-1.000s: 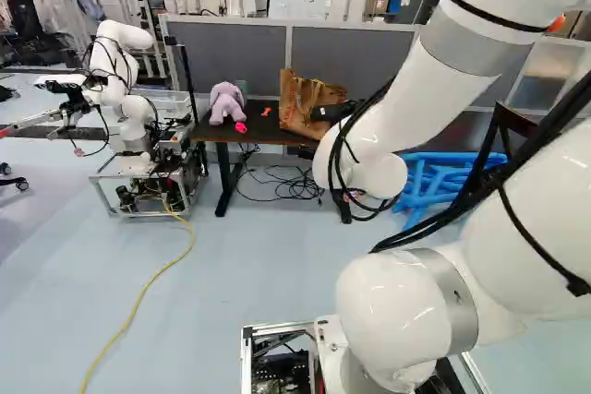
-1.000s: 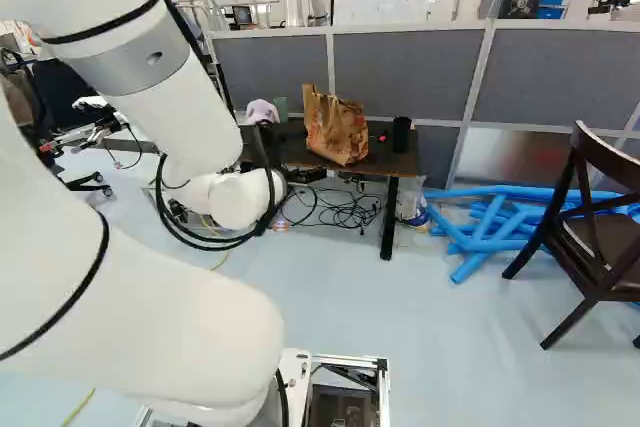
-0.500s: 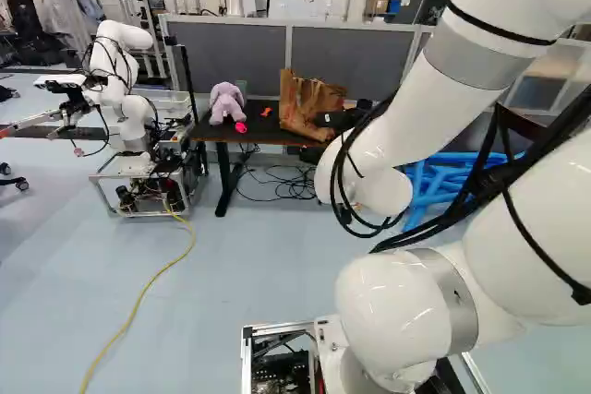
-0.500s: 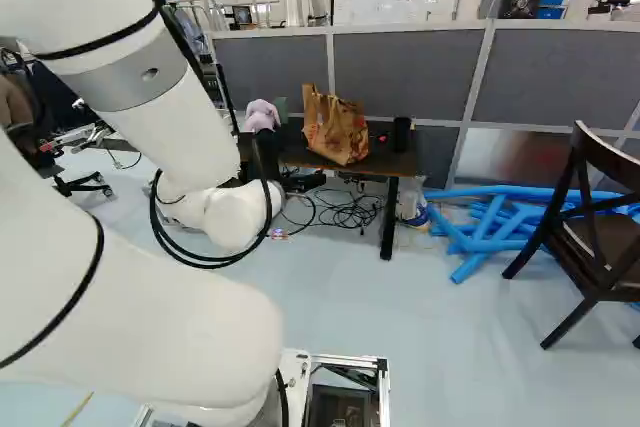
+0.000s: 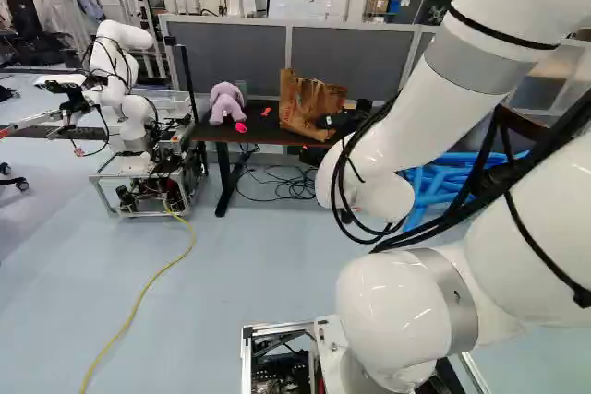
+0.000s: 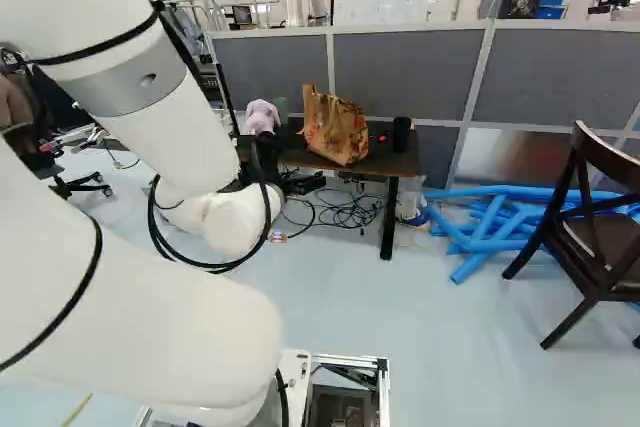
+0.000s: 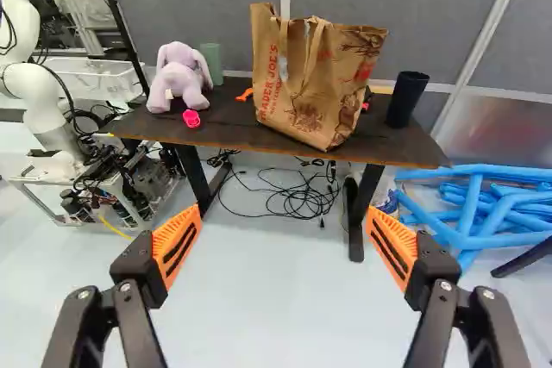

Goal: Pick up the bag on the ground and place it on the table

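Claw: I see the claw [image 7: 283,217] spread wide with nothing between its orange pads [image 7: 176,246]; it points toward the worktop [image 7: 379,138], short of its front edge.
Bag: the paper bag [image 7: 315,84] stands ahead of the claw, upright on the worktop, not on the ground as my task says. I judge the placing done; fetching it again on the wording alone would only risk a spill.
Bag's footing: its lower corner sits near the front edge facing the claw, so a nudge or a tug could tip it off toward me.
Handle: the paper loop [image 7: 310,53] faces the claw; if I push in, a finger could hook it and drag the bag along when I back out.
Neighbours: the plush rabbit [image 7: 178,75] and black cup [image 7: 407,99] flank the bag beyond the claw; a sideways sweep at bag height could topple either.
Worktop edge: driving forward with the claw low could ram it and jolt everything on top.
Cables: black cords [image 7: 293,200] lie on the floor beyond the claw, beneath the worktop; rolling the base in there could snag them.
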